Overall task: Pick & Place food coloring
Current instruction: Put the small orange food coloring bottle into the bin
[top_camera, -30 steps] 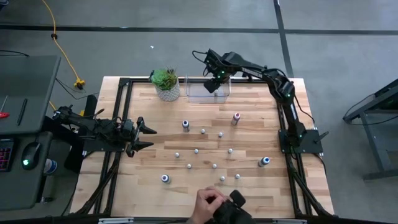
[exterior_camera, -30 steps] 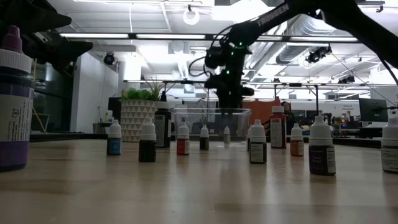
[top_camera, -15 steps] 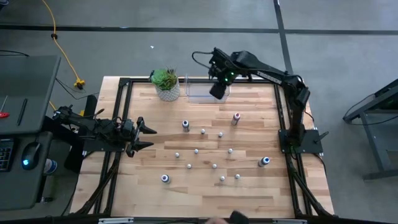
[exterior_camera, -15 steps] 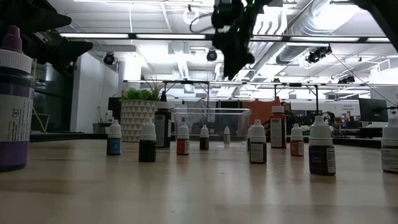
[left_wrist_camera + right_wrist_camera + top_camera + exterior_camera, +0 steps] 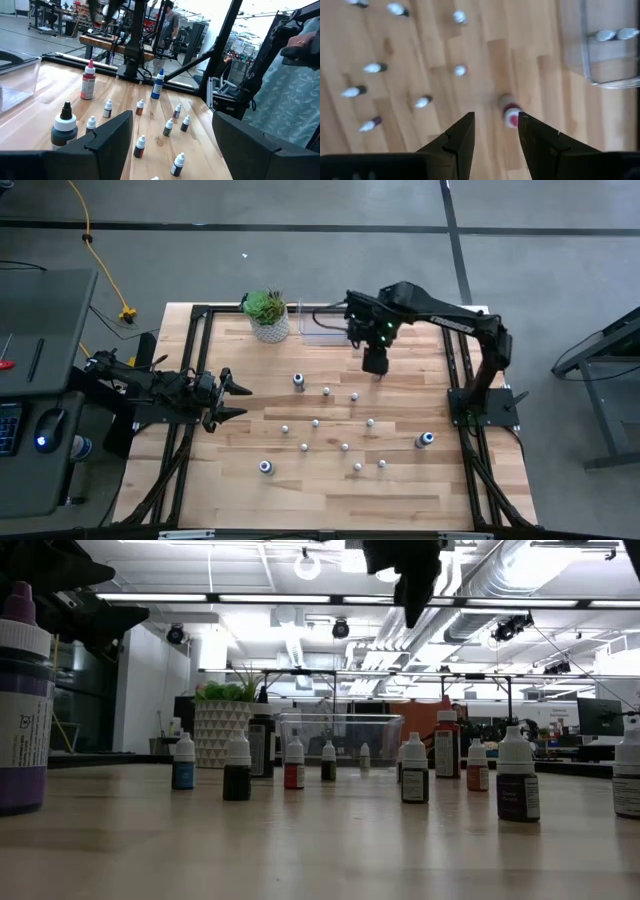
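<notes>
Wooden surface [image 5: 400, 480] under bright ceiling lights, with an open workshop beyond. Reaching in from the far right corner, elbow raised, forearm stretched toward the middle: right arm, its right pincer [image 5: 374, 363] pointed straight down, high above the boards. Fingers [image 5: 457, 137] spread apart, pinching nothing. Directly beneath the gap, a red-topped bottle [image 5: 509, 113] standing upright, not touched. Just behind that pincer, near the far edge, the clear plastic bin [image 5: 325, 322], with two small pale bottles [image 5: 615, 34] lying inside. Beside the bin, a green potted plant [image 5: 267, 315].

Scattered in front of and to the side of the right pincer, the rest of the food coloring [image 5: 330, 425]: tiny pale bottles loosely spaced, plus blue-topped ones [image 5: 298, 381] farther out, all upright and apart from each other.

Stretched low and level along the left edge: left arm, left pincer [image 5: 232, 399] aimed toward the bottles, fingers [image 5: 107, 142] spread wide, holding nothing, well apart from every bottle.

Past the near right corner in the left wrist view, a person in a pale patterned garment [image 5: 287, 95].
</notes>
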Motion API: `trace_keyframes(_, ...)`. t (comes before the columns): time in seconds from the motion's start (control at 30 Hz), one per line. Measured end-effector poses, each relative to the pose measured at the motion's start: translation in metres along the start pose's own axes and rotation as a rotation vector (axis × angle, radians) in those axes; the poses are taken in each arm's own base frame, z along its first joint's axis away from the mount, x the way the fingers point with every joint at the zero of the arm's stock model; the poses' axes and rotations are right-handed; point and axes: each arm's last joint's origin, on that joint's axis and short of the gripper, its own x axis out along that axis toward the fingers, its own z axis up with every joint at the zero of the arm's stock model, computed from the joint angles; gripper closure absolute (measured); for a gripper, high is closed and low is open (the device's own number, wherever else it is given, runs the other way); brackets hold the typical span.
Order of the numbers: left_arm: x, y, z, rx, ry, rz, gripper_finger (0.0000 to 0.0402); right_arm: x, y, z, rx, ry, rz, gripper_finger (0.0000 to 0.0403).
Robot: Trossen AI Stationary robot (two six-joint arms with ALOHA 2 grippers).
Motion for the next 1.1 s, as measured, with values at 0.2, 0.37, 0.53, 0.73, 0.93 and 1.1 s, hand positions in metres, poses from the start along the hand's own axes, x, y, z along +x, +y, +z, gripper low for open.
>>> trace_keyframes(0.2, 0.0, 0.0, 0.0, 0.0, 0.0, 0.0, 0.013, 0.024, 0.019, -0.038, -0.038, -0.068, 0.029, 0.0263)
trace_keyframes(0.37, 0.0, 0.0, 0.0, 0.0, 0.0, 0.0, 0.013, 0.054, 0.031, -0.068, -0.021, -0.1, 0.076, 0.0263)
trace_keyframes(0.53, 0.0, 0.0, 0.0, 0.0, 0.0, 0.0, 0.013, 0.08, 0.041, -0.093, -0.063, -0.068, 0.091, 0.0263)
trace_keyframes(0.73, 0.0, 0.0, 0.0, 0.0, 0.0, 0.0, 0.013, 0.112, 0.061, -0.113, -0.154, -0.05, 0.154, 0.0263)
trace_keyframes(0.93, 0.0, 0.0, 0.0, 0.0, 0.0, 0.0, 0.013, 0.141, 0.079, -0.121, -0.276, -0.133, 0.151, 0.0263)
trace_keyframes(1.1, 0.0, 0.0, 0.0, 0.0, 0.0, 0.0, 0.013, 0.162, 0.085, -0.121, -0.262, -0.214, 0.177, 0.0263)
